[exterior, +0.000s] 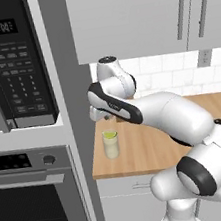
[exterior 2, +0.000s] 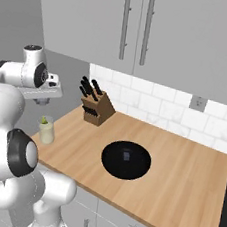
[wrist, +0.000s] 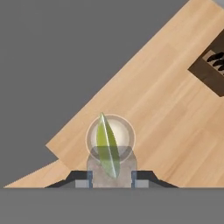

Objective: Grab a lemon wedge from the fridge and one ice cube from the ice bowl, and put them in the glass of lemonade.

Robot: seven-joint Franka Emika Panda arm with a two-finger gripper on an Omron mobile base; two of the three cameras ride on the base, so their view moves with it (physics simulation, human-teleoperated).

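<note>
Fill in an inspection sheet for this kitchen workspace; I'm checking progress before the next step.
Surface: wooden counter, bare around the items.
Job's things: glass of lemonade upright near the counter's left edge; lemon wedge sitting at the glass mouth; ice bowl farther right on the counter, a pale bit inside.
Clutter: knife block against the tiled wall.
End effector: end effector above the glass, jaws partly apart; it is not gripping the wedge.
Cables: nothing seen.
Surroundings: microwave above an oven to the left; grey wall cabinets overhead; wall outlet.
</note>
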